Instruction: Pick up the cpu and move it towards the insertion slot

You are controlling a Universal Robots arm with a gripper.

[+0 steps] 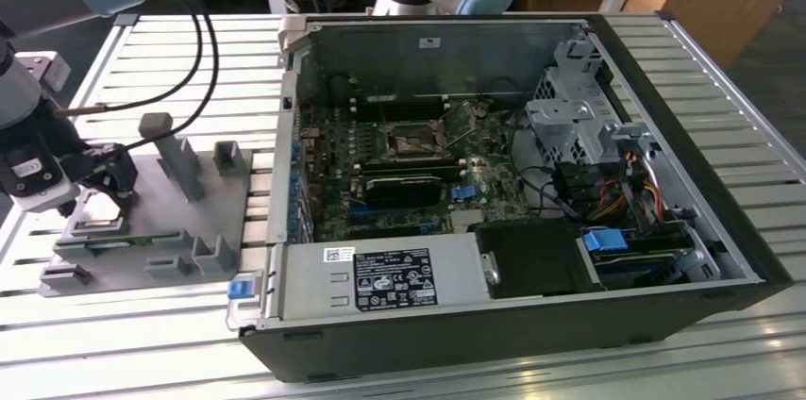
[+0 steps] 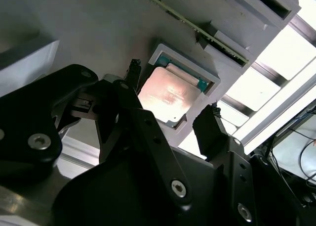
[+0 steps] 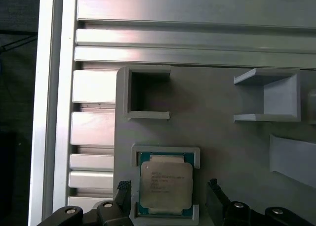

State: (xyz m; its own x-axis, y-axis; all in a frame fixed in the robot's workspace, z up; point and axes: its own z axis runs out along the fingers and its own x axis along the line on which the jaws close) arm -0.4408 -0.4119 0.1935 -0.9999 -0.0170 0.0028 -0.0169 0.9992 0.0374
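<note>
End effector [image 2: 171, 90] spread astride cpu [image 3: 165, 185], gripping nothing | contact unclear | insertion slot [image 1: 412, 143] distant

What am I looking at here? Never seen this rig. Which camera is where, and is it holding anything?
It is one robot arm working beside an open computer case on a slatted metal table. The exterior view comes from a camera off the arm and takes in the whole scene. The two wrist views come from cameras riding on the arm, looking past its jaws. At the exterior view's left lies a grey plastic fixture with posts and pockets. The cpu, a small square chip with a shiny metal top, sits in one pocket. In both wrist views the jaws stand open, one on each side of the cpu, gripping nothing. The insertion slot is the small square socket on the board inside the case, away from the arm.
</note>
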